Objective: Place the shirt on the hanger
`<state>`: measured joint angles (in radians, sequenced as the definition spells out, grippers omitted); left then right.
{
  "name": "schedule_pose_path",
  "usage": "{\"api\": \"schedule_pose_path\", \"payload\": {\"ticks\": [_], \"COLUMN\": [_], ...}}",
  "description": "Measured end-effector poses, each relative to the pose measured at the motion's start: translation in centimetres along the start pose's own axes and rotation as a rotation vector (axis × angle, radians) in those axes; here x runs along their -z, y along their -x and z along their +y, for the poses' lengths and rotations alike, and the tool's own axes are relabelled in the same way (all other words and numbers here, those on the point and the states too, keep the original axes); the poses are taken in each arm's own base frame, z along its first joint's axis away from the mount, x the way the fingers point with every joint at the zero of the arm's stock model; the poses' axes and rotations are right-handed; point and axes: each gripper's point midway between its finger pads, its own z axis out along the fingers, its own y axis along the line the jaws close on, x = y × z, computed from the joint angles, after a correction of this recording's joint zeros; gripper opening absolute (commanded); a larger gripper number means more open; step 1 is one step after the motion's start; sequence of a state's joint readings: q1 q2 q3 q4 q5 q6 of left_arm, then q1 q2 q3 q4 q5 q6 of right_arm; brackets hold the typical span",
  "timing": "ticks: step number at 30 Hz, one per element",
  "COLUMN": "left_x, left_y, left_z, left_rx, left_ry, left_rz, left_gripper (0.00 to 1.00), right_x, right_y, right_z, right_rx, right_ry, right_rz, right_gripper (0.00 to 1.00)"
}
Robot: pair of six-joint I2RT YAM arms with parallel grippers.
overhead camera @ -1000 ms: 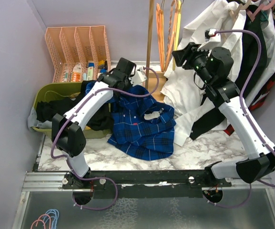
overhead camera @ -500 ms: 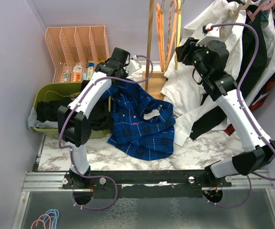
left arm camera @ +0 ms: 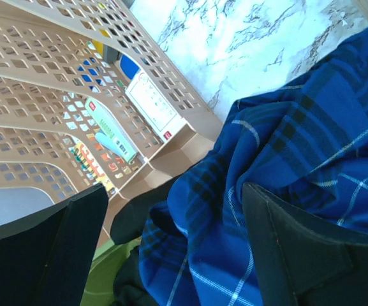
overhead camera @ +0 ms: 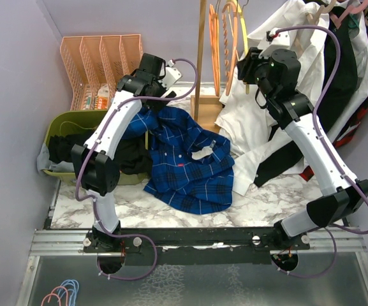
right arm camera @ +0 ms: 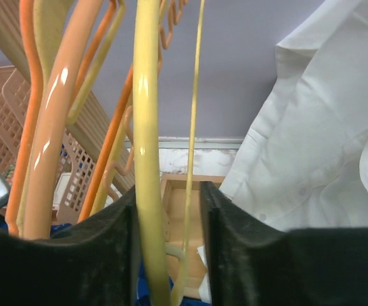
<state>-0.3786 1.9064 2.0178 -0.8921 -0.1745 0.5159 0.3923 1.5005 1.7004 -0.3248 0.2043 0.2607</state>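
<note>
The blue plaid shirt lies crumpled on the marble table, its upper edge bunched up beneath my left arm. My left gripper hovers above that edge near the file rack. In the left wrist view its fingers stand wide apart with the shirt below them, untouched. My right gripper is up at the hanging hangers. In the right wrist view its jaws straddle the yellow hanger. The bar rests against the left finger, and a gap shows to the right finger.
Orange hangers hang beside a wooden pole. A big white shirt and dark garments hang at the right. A peach file rack stands back left. A green bin holds a black garment.
My left gripper lifted the shirt's edge up and back, then opened and let it go. My right gripper stayed at the hangers and narrowed its jaws around the yellow one.
</note>
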Motion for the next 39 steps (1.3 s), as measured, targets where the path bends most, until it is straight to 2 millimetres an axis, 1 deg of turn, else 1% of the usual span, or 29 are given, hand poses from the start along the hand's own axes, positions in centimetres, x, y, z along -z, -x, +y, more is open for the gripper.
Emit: {"api": "schedule_pose_path", "payload": {"ticks": [2, 3, 6, 8, 11, 12, 13, 14, 15, 16, 17, 19, 20, 22, 24, 26, 27, 30, 31, 32, 33, 36, 38, 39], "left_x": [0.8, 1.5, 3.9, 6.2, 10.0, 11.5, 13.1, 14.1, 15.4, 15.9, 16.3, 16.1, 15.6, 13.5, 11.8, 10.7, 10.3, 9.1, 8.5, 8.2, 7.8, 6.9, 6.6, 6.5], "left_y": [0.0, 0.1, 0.4, 0.8, 1.2, 1.3, 1.0, 0.5, -0.2, -0.8, -1.6, -2.8, -3.3, -4.5, -5.1, -5.1, -4.8, -3.4, -2.8, -2.4, -1.9, -1.4, -1.3, -1.3], "left_z": [0.1, 0.2, 0.8, 1.0, -0.4, -1.4, -3.2, -4.5, -6.9, -8.6, -10.9, -14.4, -15.5, -17.2, -17.9, -17.8, -17.4, -15.5, -14.6, -14.3, -14.0, -14.1, -14.6, -14.9], "left_rx": [0.018, 0.028, 0.051, 0.064, 0.06, 0.043, 0.015, -0.007, -0.045, -0.064, -0.089, -0.117, -0.119, -0.1, -0.075, -0.048, -0.031, 0.026, 0.054, 0.071, 0.091, 0.146, 0.172, 0.191], "left_ry": [0.0, 0.004, 0.025, 0.019, -0.074, -0.129, -0.208, -0.26, -0.336, -0.388, -0.453, -0.557, -0.585, -0.627, -0.634, -0.608, -0.58, -0.462, -0.411, -0.39, -0.375, -0.372, -0.389, -0.402], "left_rz": [-0.007, -0.015, -0.051, -0.09, -0.173, -0.215, -0.255, -0.27, -0.294, -0.298, -0.296, -0.277, -0.258, -0.197, -0.161, -0.147, -0.147, -0.167, -0.17, -0.174, -0.177, -0.175, -0.174, -0.171], "left_gripper": [0.92, 0.93, 0.95, 0.95, 0.95, 0.96, 0.96, 0.96, 0.99, 0.99, 0.99, 0.99, 0.99, 0.99, 0.99, 0.99, 0.99, 0.99, 0.99, 0.99, 0.99, 0.99, 0.99, 0.99], "right_x": [-0.1, -0.2, -0.2, -0.2, -0.2, -0.2, -0.2, -0.1, -0.1, -0.1, 0.0, 0.3, 0.4, 0.8, 1.3, 1.9, 2.2, 3.5, 3.5, 5.0, 5.6, 7.9, 8.8, 9.0], "right_y": [-0.1, -0.1, 0.0, 0.1, 0.1, 0.2, 0.2, 0.2, 0.3, 0.4, 0.6, 1.2, 1.6, 2.3, 3.0, 3.9, 4.2, 5.3, 5.3, 6.7, 6.9, 7.4, 7.6, 7.6], "right_z": [-0.4, -0.5, -0.8, -1.1, -1.5, -1.6, -1.7, -1.7, -1.8, -1.8, -1.8, -1.7, -1.7, -1.7, -1.6, -1.6, -1.6, -1.8, -1.8, -1.9, -2.1, -2.6, -2.9, -3.0], "right_rx": [0.011, 0.015, 0.035, 0.051, 0.076, 0.088, 0.096, 0.103, 0.11, 0.117, 0.122, 0.127, 0.13, 0.132, 0.135, 0.14, 0.142, 0.145, 0.145, 0.135, 0.132, 0.127, 0.125, 0.125], "right_ry": [-0.018, -0.025, -0.039, -0.054, -0.066, -0.071, -0.074, -0.075, -0.077, -0.078, -0.078, -0.076, -0.075, -0.073, -0.072, -0.071, -0.071, -0.08, -0.08, -0.081, -0.083, -0.089, -0.097, -0.1], "right_rz": [0.001, 0.0, -0.007, -0.008, -0.01, -0.011, -0.011, -0.011, -0.012, -0.013, -0.016, -0.025, -0.032, -0.044, -0.054, -0.06, -0.061, -0.074, -0.074, -0.112, -0.122, -0.142, -0.149, -0.148], "right_gripper": [0.09, 0.02, 0.01, 0.01, 0.01, 0.01, 0.01, 0.01, 0.01, 0.01, 0.01, 0.01, 0.01, 0.01, 0.01, 0.01, 0.01, 0.01, 0.01, 0.01, 0.01, 0.01, 0.01, 0.01]}}
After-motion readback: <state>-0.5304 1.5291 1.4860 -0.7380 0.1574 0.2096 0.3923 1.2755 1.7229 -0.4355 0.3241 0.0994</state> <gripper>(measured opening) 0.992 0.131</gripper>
